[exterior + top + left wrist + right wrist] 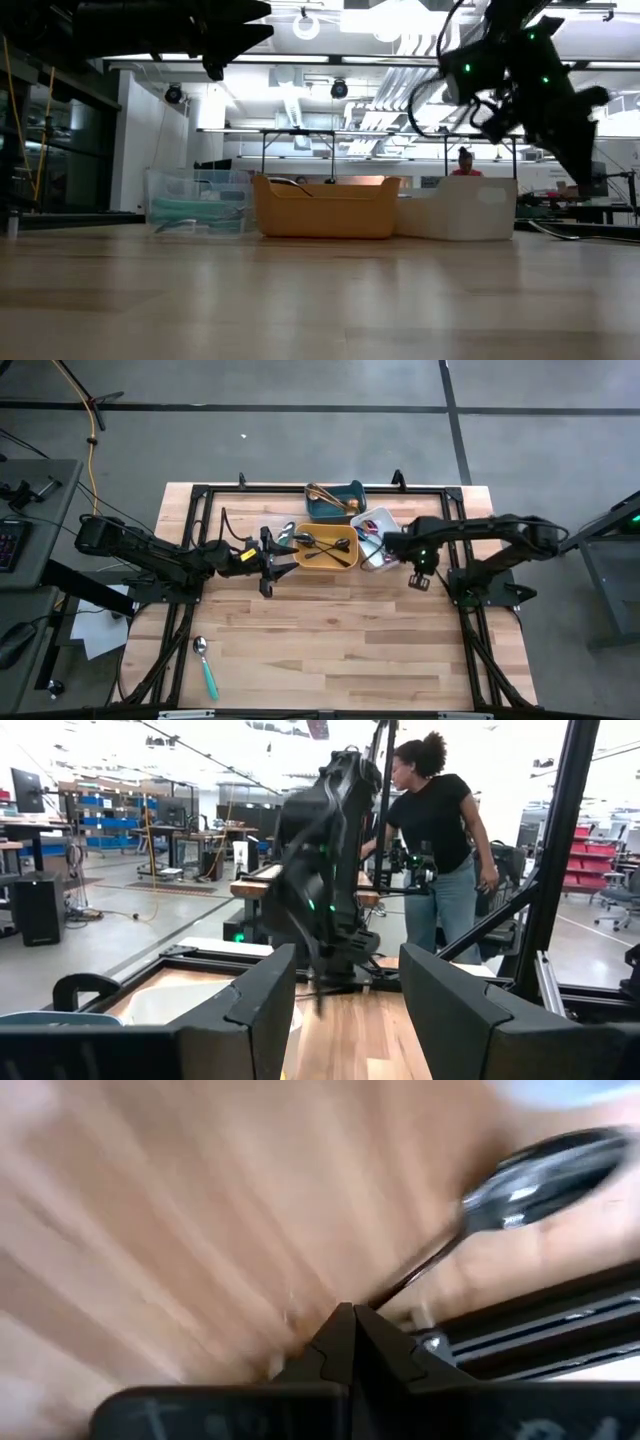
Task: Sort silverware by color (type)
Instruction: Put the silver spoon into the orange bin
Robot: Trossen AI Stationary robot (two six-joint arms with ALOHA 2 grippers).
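Four trays stand at the table's far middle: a teal tray (335,500) with gold silverware, a yellow tray (325,548) with black pieces, a white tray (375,540), and a clear tray with teal-handled silverware. My right gripper (388,545) hangs by the white tray, pointing steeply down, shut above a dark shiny spoon (545,1180) on the table. My left gripper (275,558) waits open just left of the yellow tray, its fingers (250,1010) holding nothing. A teal-handled spoon (205,665) lies flat on the table's near left. My right gripper holds its two shut fingertips over the dark spoon's thin handle (400,1280), coming from above and pointing steeply down. The handle runs out past the fingertips to the bowl (545,1180), which lies on the wood. The view is blurred.
The table's black frame rails (200,510) run around the wooden top. A person (435,830) stands in the room beyond the table. The wide wooden near half (340,650) holds only the teal-handled spoon.
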